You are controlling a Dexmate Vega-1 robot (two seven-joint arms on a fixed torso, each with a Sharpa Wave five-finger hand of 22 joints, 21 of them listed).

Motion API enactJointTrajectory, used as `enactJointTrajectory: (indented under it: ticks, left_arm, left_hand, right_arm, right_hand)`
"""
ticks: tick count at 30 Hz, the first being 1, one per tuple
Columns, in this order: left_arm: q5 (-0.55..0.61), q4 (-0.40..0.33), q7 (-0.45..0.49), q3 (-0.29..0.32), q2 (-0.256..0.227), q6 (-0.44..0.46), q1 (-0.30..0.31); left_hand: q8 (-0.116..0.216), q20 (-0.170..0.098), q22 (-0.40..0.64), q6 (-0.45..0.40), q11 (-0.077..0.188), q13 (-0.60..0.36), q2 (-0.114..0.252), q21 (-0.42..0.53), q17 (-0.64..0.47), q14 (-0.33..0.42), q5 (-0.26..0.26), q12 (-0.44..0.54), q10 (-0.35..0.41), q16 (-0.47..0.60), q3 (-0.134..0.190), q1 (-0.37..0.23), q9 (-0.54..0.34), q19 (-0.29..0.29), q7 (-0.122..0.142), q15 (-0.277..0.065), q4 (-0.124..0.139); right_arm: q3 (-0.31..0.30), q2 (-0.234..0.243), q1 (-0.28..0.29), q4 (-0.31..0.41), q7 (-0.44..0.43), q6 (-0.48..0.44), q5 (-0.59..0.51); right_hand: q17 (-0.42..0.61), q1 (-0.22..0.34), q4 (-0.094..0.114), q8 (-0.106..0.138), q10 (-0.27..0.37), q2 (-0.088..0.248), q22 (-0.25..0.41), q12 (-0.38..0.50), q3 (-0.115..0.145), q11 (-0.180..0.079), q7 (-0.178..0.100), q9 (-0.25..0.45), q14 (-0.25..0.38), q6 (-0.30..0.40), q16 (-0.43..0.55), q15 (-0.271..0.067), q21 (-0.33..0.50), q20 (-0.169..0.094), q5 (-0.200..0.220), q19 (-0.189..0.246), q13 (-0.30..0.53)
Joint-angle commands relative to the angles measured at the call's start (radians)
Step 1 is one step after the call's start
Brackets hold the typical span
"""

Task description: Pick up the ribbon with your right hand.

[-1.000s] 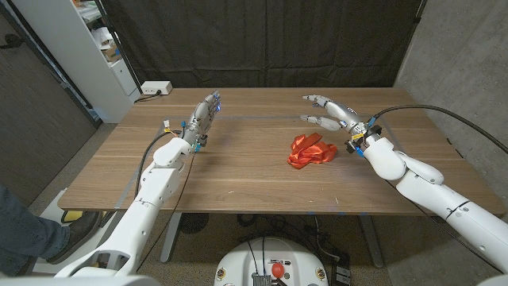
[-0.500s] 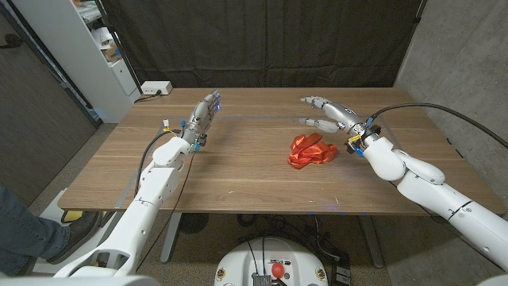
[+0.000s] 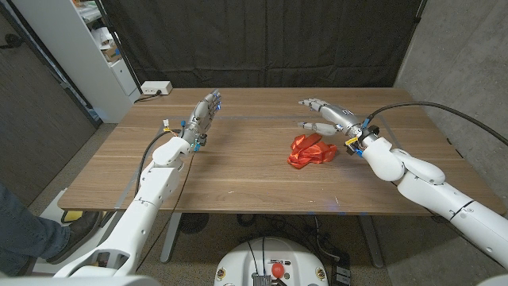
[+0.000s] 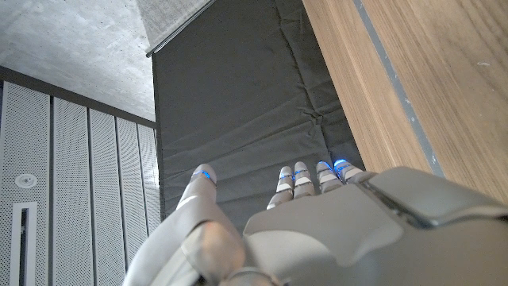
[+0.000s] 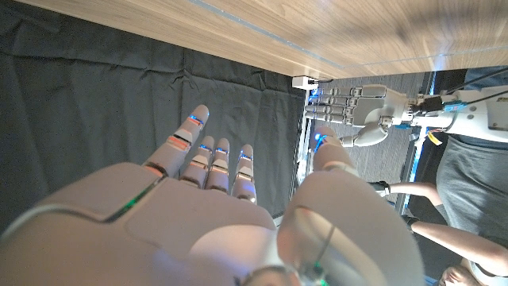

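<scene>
My right hand [image 3: 324,116] is open above the table, nothing in it.
The red ribbon [image 3: 311,151] lies crumpled on the wooden table [image 3: 238,175] just below and beside its spread fingers, untouched. My left hand [image 3: 204,116] holds nothing, fingers straight, close together.

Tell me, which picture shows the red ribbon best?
The head view. There the whole crumpled red ribbon lies on the table, just beside the open right hand. The two wrist views look past the hands at the table and dark curtain instead.
</scene>
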State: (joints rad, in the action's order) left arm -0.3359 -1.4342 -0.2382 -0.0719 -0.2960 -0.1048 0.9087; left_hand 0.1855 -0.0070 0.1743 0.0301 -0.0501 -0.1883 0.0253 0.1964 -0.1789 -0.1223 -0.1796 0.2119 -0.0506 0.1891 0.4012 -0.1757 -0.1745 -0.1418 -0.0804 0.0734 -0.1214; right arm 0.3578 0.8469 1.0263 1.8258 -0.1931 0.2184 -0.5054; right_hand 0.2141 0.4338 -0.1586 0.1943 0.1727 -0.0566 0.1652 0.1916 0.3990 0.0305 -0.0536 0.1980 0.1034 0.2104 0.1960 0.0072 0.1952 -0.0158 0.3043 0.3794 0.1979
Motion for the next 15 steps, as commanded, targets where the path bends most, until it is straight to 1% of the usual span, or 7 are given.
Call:
enactJointTrajectory:
  ticks: [1, 6, 9, 15]
  left_arm:
    - [0.001, 0.003, -0.002, -0.004, 0.003, -0.002, -0.006]
    - [0.002, 0.005, -0.004, -0.006, 0.004, -0.006, -0.011]
    - [0.003, 0.007, -0.004, -0.007, 0.005, -0.007, -0.015]
    - [0.003, 0.013, -0.005, -0.009, 0.006, -0.009, -0.02]
  left_hand:
    - [0.003, 0.002, 0.003, -0.001, -0.008, -0.003, 0.011, -0.001, -0.002, -0.001, 0.001, 0.0, 0.0, 0.001, 0.0, 0.0, -0.003, -0.006, -0.008, 0.0, -0.007]
    - [0.003, 0.008, 0.003, -0.001, -0.007, -0.003, 0.011, -0.001, -0.002, 0.0, 0.001, -0.001, -0.001, 0.001, 0.0, 0.0, -0.003, -0.007, -0.007, 0.0, -0.007]
    - [0.003, 0.009, 0.003, -0.001, -0.009, -0.003, 0.011, -0.002, -0.002, 0.0, 0.001, -0.001, -0.002, 0.0, 0.0, 0.0, -0.003, -0.007, -0.008, 0.0, -0.007]
    - [0.003, 0.01, 0.003, -0.002, -0.009, -0.003, 0.011, -0.002, -0.002, -0.002, 0.001, -0.002, -0.002, 0.0, 0.0, 0.001, -0.003, -0.008, -0.008, 0.001, -0.007]
  right_arm:
    - [0.01, 0.016, -0.005, 0.021, 0.029, -0.038, -0.044]
    - [0.014, 0.018, -0.007, 0.029, 0.041, -0.053, -0.053]
    - [0.017, 0.02, -0.008, 0.032, 0.047, -0.06, -0.057]
    - [0.023, 0.023, -0.006, 0.039, 0.063, -0.074, -0.06]
  right_hand:
    - [0.002, 0.007, 0.007, -0.001, -0.017, -0.008, 0.004, -0.006, 0.004, 0.003, -0.006, 0.002, -0.009, -0.008, -0.001, 0.021, -0.006, 0.017, 0.011, 0.003, 0.002]
    - [0.002, 0.012, 0.006, -0.002, -0.03, -0.013, 0.004, -0.006, 0.005, 0.01, -0.013, 0.003, -0.015, -0.017, -0.001, 0.036, -0.006, 0.042, 0.016, 0.003, 0.003]
    - [0.002, 0.014, 0.006, -0.003, -0.035, -0.015, 0.004, -0.006, 0.005, 0.013, -0.016, 0.003, -0.018, -0.022, 0.0, 0.039, -0.006, 0.061, 0.018, 0.003, 0.003]
    - [0.001, 0.016, 0.006, -0.002, -0.041, -0.019, 0.004, -0.005, 0.004, 0.017, -0.02, 0.003, -0.023, -0.026, -0.001, 0.042, -0.006, 0.079, 0.021, 0.004, 0.004]
